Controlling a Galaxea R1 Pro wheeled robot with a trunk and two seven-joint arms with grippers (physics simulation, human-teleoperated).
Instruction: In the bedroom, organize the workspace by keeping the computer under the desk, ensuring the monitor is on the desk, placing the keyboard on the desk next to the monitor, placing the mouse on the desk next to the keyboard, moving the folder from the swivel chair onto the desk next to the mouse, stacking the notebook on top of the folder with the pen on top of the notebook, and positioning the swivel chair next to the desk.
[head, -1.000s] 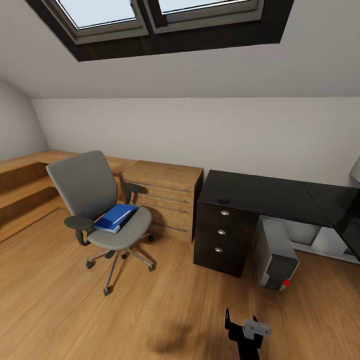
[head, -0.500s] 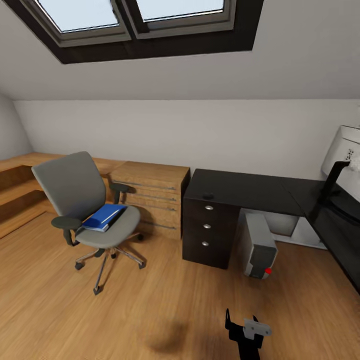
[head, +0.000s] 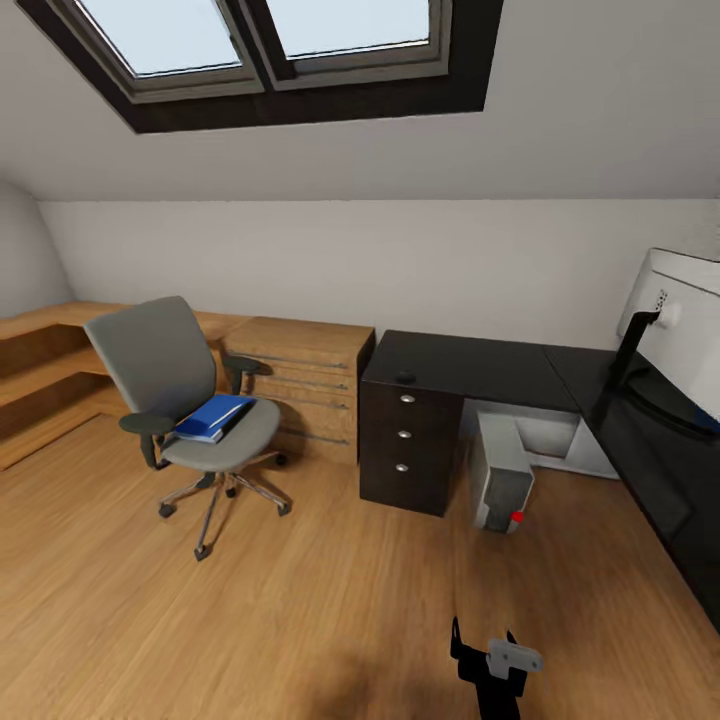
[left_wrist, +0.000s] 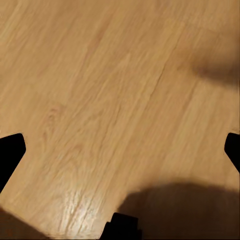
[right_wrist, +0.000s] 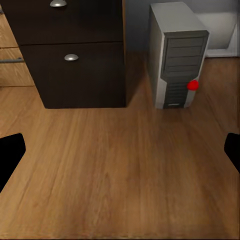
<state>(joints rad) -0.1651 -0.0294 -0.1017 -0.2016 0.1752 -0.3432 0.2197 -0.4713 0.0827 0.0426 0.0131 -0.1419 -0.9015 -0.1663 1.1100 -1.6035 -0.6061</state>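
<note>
At the 9 o'clock side of the head view a low wooden shelf unit runs off the frame edge. Next comes the swivel chair (head: 185, 400), grey, standing on the wood floor (head: 300, 600) well apart from the desk. On its seat lies the blue folder (head: 213, 415), with something thin and pale under it; whether that is the notebook cannot be made out. A wooden drawer chest (head: 300, 385) stands behind the chair against the wall.

Toward the centre is the black desk (head: 470, 365), an L-shape with three drawers (head: 403, 433) at its left end. A small dark object (head: 406, 378) sits on the top above the drawers, too small to identify. Under the desk, at 3 o'clock from the drawers, stands the computer (head: 500, 475), a grey tower with a red button; the right wrist view shows it (right_wrist: 179, 55) just beside the drawer unit (right_wrist: 70, 55).

At the 3 o'clock edge the monitor (head: 680, 335) stands on the desk's side wing, seen from behind and cut off by the frame.

At 6 o'clock a black arm part with a grey bracket (head: 495, 665) pokes in, cropped.

In each wrist view dark fingertips sit at opposite edges, wide apart: left gripper (left_wrist: 120, 155) released over bare floor, right gripper (right_wrist: 120, 150) released likewise, holding nothing.
</note>
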